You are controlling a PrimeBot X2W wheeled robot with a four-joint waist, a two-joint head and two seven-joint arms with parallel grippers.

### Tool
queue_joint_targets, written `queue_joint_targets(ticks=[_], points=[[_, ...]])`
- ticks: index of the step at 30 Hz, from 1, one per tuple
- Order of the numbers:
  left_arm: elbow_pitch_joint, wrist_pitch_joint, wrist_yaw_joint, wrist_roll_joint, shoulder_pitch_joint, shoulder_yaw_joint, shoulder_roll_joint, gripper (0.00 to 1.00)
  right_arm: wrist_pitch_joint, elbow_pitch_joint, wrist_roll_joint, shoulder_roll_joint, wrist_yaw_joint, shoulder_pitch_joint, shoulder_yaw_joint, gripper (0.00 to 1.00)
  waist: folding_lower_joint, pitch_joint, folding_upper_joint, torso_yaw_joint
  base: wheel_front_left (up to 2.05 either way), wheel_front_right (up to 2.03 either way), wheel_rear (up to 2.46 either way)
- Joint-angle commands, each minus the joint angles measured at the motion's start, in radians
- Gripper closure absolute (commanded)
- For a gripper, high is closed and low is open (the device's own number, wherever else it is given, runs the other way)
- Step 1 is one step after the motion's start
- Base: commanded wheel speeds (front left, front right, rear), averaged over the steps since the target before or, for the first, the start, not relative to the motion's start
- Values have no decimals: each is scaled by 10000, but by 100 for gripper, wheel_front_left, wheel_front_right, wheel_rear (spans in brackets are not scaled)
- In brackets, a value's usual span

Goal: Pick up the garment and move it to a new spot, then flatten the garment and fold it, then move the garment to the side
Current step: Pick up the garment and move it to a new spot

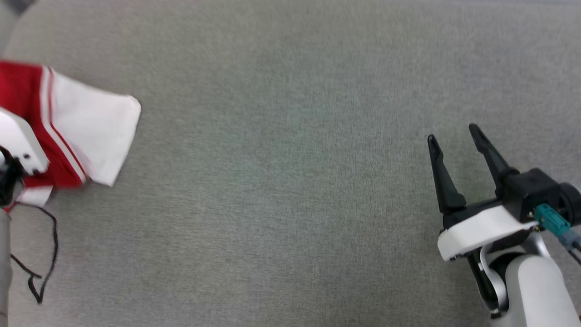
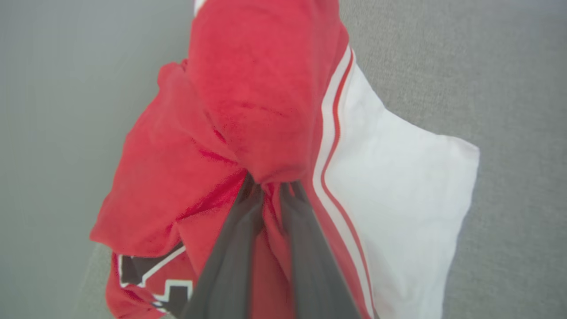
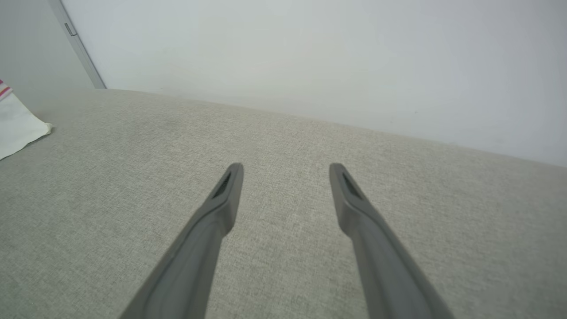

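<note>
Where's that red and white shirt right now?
The garment is bunched at the far left of the head view on the grey fabric surface, its red cloth pinched in the left gripper.

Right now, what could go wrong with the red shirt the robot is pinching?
The left end effector pinches only a small bunch of the shirt, so the cloth might slip out. The white sleeve sticks out loose and could land crumpled on the grey surface. The right end effector is open and far off, so it probably can't help catch it.
</note>
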Motion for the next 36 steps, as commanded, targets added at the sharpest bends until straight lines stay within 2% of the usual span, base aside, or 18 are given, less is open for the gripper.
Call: queue_joint_targets(ticks=[1,8,14,20,30,36], points=[[-182,-582,81,194,-241,-83,75,100,-62,68,56,22,-7,200,-33,0,-1,-549,0,194,0,0,0],[-774,-3395,11,1074,-874,-642,106,100,-108,245,412,22,-7,729,-184,0,-1,-1831,0,391,0,0,0],[-1225,-4625,-106,1403,-1335,-1201,-340,100,-89,246,664,21,-7,1175,-301,0,-1,-2633,0,206,0,0,0],[-2041,-5065,-154,1285,-1250,-1586,-1099,100,8,141,681,21,-7,1378,-246,0,-1,-2994,0,-599,0,0,0],[-3639,-5007,-322,764,89,-2854,-3234,100,161,-34,798,24,-5,1671,-366,0,-1,-2949,0,-2137,0,0,0],[-4069,-5009,-435,760,1745,-4032,-3771,100,187,-162,865,24,-7,1735,-393,0,-1,-2617,0,-2601,0,0,0]])
